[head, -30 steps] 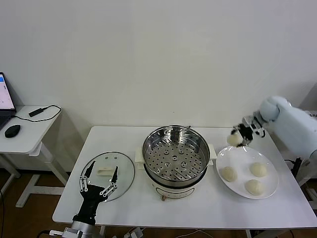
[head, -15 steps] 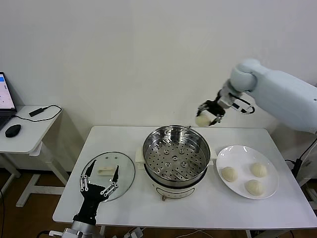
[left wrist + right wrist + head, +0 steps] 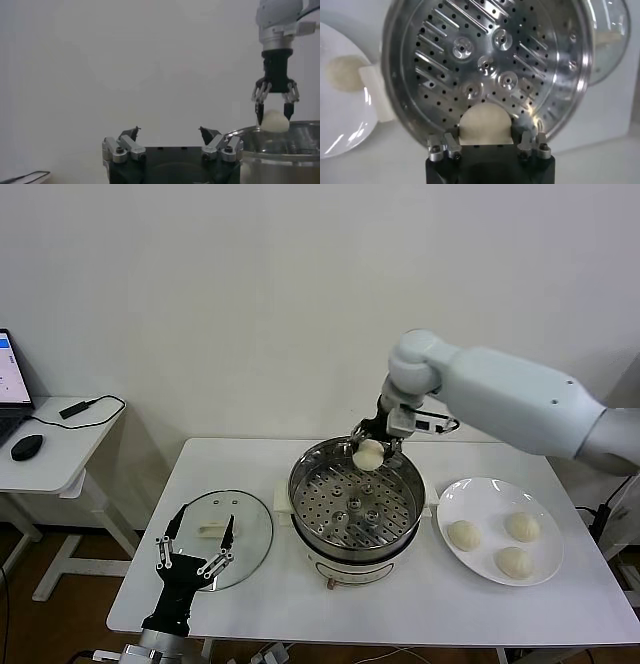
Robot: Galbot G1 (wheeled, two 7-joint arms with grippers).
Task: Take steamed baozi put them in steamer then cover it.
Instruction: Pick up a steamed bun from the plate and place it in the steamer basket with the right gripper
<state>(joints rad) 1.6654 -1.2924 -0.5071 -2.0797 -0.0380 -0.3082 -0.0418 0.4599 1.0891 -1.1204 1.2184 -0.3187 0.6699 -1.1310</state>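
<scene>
Item one: your right gripper (image 3: 369,446), on the long white arm reaching in from the right, hangs over the far rim of the large round shiny steel steamer pot (image 3: 355,496). Its fingers are closed around one small, smooth, cream-white steamed baozi (image 3: 369,453); the right wrist view shows that bun (image 3: 485,122) seated between the finger bases, directly above the perforated steel tray (image 3: 485,65), not touching it.

Item two: the steamer itself sits mid-table on its white electric base (image 3: 345,568). You can see no bun on its tray.

Item three: three more cream-white baozi (image 3: 461,535) lie on the flat white round plate (image 3: 482,493) just right of the steamer, spaced apart from one another.

Item four: the round clear glass cover (image 3: 250,529) with metal rim and cream-white handle (image 3: 212,531) lies flat on the white table (image 3: 420,604), just left of the steamer.

Item five: your left gripper (image 3: 193,546) is parked at the near left table edge, over the near part of the cover, with its fingers spread wide and holding nothing.

Item six: a side desk (image 3: 55,446) stands to the far left, carrying a black mouse (image 3: 24,448).
</scene>
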